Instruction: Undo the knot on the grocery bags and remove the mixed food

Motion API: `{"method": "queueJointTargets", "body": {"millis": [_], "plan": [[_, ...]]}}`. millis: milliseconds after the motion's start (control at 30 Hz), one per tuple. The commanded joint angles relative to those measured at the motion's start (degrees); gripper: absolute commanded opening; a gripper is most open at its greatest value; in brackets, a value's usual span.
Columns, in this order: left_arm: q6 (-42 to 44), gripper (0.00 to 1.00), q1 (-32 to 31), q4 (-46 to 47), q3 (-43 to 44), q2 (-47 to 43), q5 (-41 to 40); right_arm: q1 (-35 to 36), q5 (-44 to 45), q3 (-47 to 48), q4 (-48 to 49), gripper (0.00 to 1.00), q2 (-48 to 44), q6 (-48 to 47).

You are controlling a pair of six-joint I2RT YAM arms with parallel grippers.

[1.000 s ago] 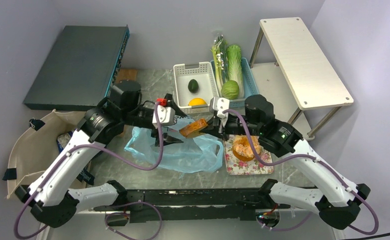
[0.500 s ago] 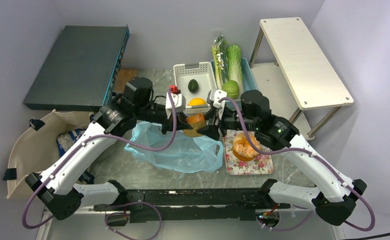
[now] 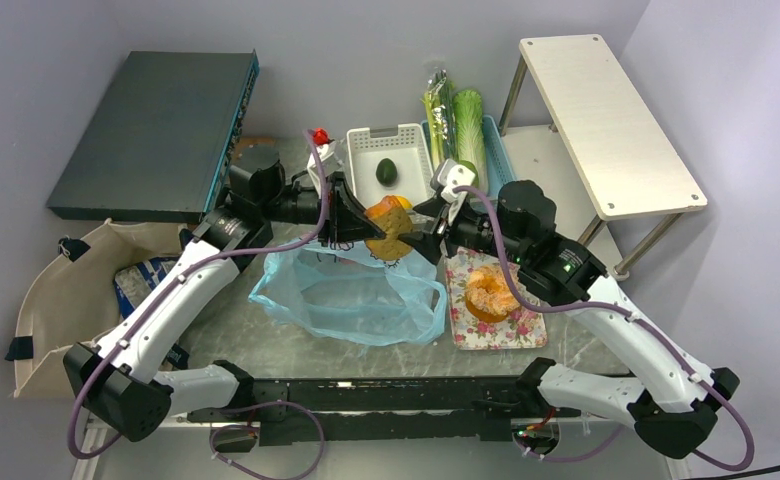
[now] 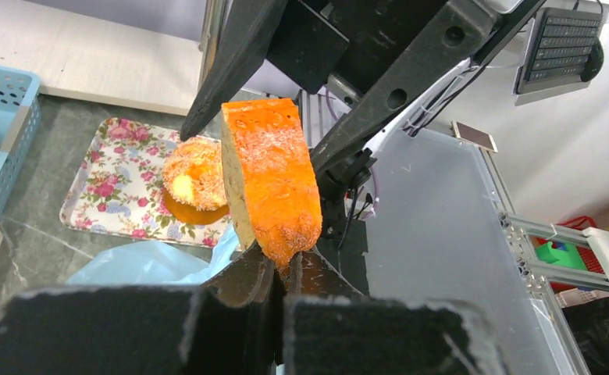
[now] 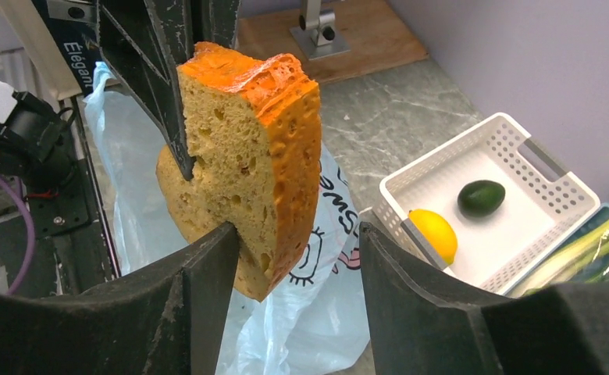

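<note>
A: Bread slice (image 3: 390, 228), where was it?
B: One, held upright above the light-blue bag (image 3: 356, 305). The left gripper (image 4: 282, 269) was clamped tight on its lower edge. The right gripper (image 5: 299, 234) stood part-open, fingers flanking it.
A: Surroundings?
B: One canvas tote (image 3: 46, 290), one avocado (image 3: 387, 171) in the white basket (image 3: 391, 130), one doughnut (image 3: 489, 292) on the floral tray (image 3: 466, 338).

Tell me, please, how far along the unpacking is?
Done: the light-blue bag looks untied, the doughnut sits on the floral tray, the avocado in the white basket. In hand: the left gripper is shut on the bread slice; the right gripper stands open around it. Left: the chip bag in the canvas tote.
</note>
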Motion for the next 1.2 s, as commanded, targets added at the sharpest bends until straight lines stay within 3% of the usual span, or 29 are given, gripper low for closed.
{"method": "queueJointTargets", "body": {"millis": [0,67,200,300,333,433,467,500,667,800,1167], "plan": [[-7.6,0.0,0.2,8.5,-0.4,-0.1,3.3,-0.1,-3.5,-0.9,7.2,0.55,-0.1,2.0],[-8.7,0.0,0.5,10.2,-0.4,0.3,3.3,0.0,-4.3,-0.6,7.1,0.42,0.4,1.9],[-7.3,0.04,0.9,9.1,0.3,0.8,2.3,-0.2,-3.7,-0.7,6.3,0.0,-0.3,1.6],[-4.3,0.62,2.1,3.6,1.2,0.9,0.3,-1.9,-2.8,-0.1,3.4,0.0,-0.6,3.0],[-2.7,0.72,2.7,1.0,1.8,1.0,-0.5,-3.2,-2.5,0.0,2.3,0.0,-0.7,3.9],[0.8,0.83,5.0,-2.2,2.6,0.4,-2.7,-8.6,-3.3,-0.6,-0.9,0.0,-1.5,6.3],[2.2,0.95,5.5,-3.4,2.7,0.1,-4.0,-10.9,-4.0,-1.2,-1.4,0.0,-2.0,7.4],[3.9,0.99,6.0,-4.8,2.9,-0.1,-4.9,-13.1,-4.5,-1.6,-2.2,0.0,-2.2,8.1],[12.0,0.99,6.7,-11.3,4.3,-1.8,-8.2,-21.7,-2.6,-3.8,-8.8,0.0,-1.8,7.0],[13.9,0.99,6.7,-11.4,3.3,-3.3,-8.7,-26.5,0.4,-8.8,-8.7,0.0,-1.4,3.6],[17.8,0.99,6.7,-14.6,2.8,-5.6,-9.2,-30.2,8.7,-15.7,-2.5,0.0,6.0,-10.2]]}}
